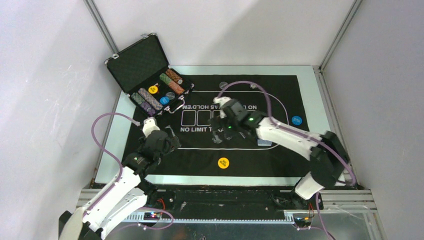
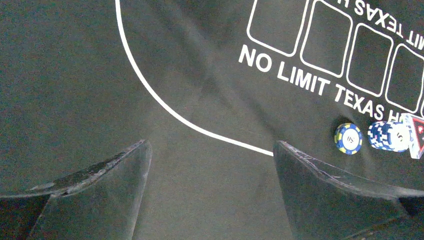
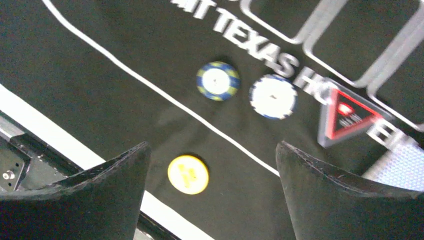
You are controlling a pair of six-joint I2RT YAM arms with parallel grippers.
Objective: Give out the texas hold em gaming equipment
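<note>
Empty right gripper (image 3: 212, 149), jaws wide, hovers over mat (image 1: 280, 95) centre. Blue-yellow chip (image 3: 217, 80), white-blue chip stack (image 3: 273, 96) and triangle marker (image 3: 347, 116) lie below it, yellow disc (image 3: 188, 174) nearer. Near-left, left gripper (image 2: 211, 145) wide, empty. Probably dealing chips: lift straight up, avoid the stack, then reach for far-left case (image 1: 150, 82).

Plain white panel walls (image 1: 225, 30) enclose the pale grey tabletop (image 1: 307, 80) from nine through three o'clock, silver metal corner posts (image 1: 101, 25) at eleven and one.
</note>
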